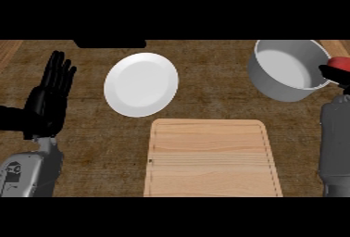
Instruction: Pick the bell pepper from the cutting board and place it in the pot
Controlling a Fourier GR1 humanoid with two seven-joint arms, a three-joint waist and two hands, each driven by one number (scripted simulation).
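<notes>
The cutting board point(212, 157) at 6 o'clock carries nothing, so the pick is done. The red bell pepper point(340, 62) is at 3 o'clock, held in the curled fingers of the right robot hand point(336, 75), just beside the right rim of the pot point(287, 65) and not yet inside. Moving it over the opening and releasing it remains, I judge. The left robot hand point(46, 104) rests open, fingers up, at 9 o'clock.
</notes>
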